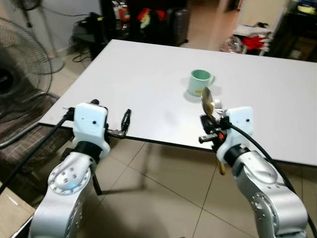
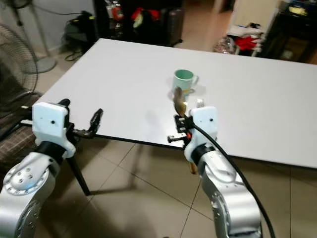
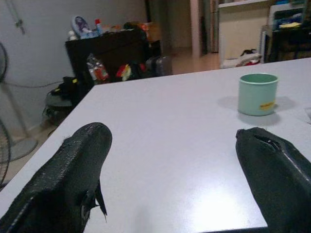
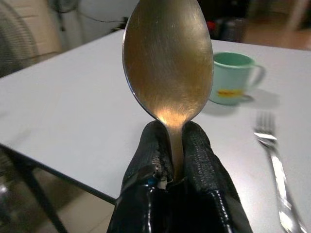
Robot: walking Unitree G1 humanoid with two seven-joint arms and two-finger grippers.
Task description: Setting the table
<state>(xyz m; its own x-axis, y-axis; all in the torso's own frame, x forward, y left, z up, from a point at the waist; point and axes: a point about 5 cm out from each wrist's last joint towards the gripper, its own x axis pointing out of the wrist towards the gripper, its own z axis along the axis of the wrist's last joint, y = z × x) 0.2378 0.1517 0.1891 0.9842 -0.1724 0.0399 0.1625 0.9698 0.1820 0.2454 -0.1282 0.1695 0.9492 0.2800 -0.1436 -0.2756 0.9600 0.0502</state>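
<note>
Both silver arms reached forward from the bottom of the head views toward the near edge of a white table [image 1: 148,74]. On the right, the right gripper [image 1: 212,124] had its two black fingers [image 4: 204,165] pinched together on the neck of a gold-toned spoon [image 4: 167,58], which stood nearly upright with its bowl up and its handle hanging down past the table edge. Over on the left, the left gripper [image 1: 124,124] hovered at the table's near edge with its fingers [image 3: 68,179] spread wide and nothing between them. Farther in on the table stood a pale green mug [image 1: 199,82], upright, its handle turned to the right, just beyond the spoon's bowl. Beside the right gripper, a silver fork [image 4: 274,160] lay flat on the tabletop, near the mug. Off the table's left side stood a floor fan [image 1: 20,69], and dark furniture with cluttered items [image 1: 143,20] sat past the far edge.
</note>
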